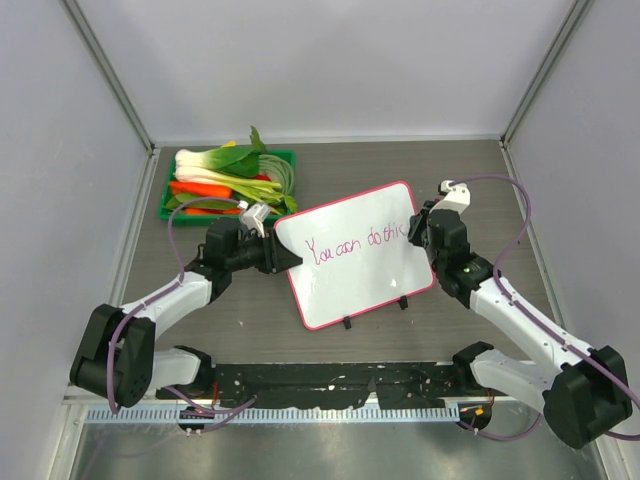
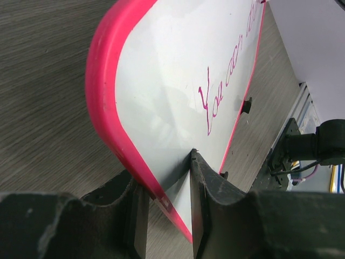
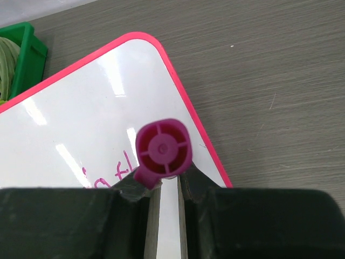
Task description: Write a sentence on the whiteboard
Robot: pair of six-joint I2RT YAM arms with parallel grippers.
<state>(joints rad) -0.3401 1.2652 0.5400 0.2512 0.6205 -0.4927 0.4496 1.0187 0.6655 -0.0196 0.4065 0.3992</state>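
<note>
Left tool [image 1: 283, 256] pinched narrow on whiteboard [image 1: 350, 290] left edge. Right tool [image 3: 164, 194] nearly closed around pink marker [image 3: 163, 148], over board's right end. Whiteboard at middle of bench [image 1: 450, 170], sentence [image 1: 352, 243] across upper face.

A dark grey-brown table [image 1: 450, 170] with a wood grain fills the bottom of a small booth. Plain pale grey walls close it in: a back wall [image 1: 330, 60], a left wall [image 1: 50, 150] and a right wall [image 1: 590, 150]. Slim metal posts [image 1: 110, 75] run up the two back corners. A black plate [image 1: 330, 380] and a brushed metal strip [image 1: 330, 445] line the near edge. The light is soft and even.
</note>
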